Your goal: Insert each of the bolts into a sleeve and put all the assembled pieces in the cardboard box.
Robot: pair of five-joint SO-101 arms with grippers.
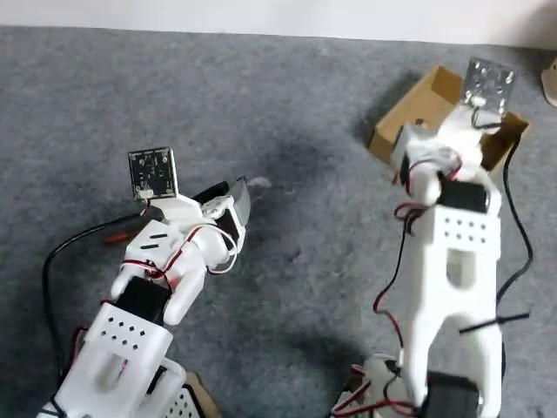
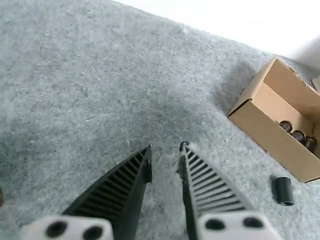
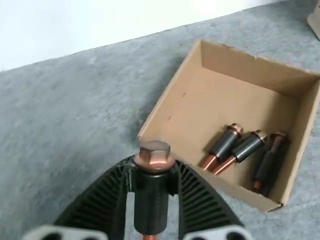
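Two white robot arms work side by side on a grey felt tabletop (image 1: 313,131). The right arm (image 1: 452,252) stretches forward, its wrist above the near edge of an open cardboard box (image 3: 240,55) at the far right of the table. The right gripper (image 3: 152,170) is clamped on an assembled piece (image 3: 151,197). This is a black sleeve standing upright between the ribbed black fingers, with the copper hex head of its bolt (image 3: 154,154) sticking out at the top. The piece hangs just outside the box, beside its near wall.

Three more assembled pieces (image 3: 247,147) lie side by side on the box floor, black sleeves with copper ends showing.

The left arm (image 1: 165,279) is bent low over the left half of the table, its forearm angled toward the middle. The left gripper (image 2: 166,147) is released, its two ribbed fingers spread with a gap between the tips, holding nothing, above bare felt. A loose sleeve (image 2: 283,190), short and black, lies on the felt just beside the outer wall of the box, well apart from the left gripper
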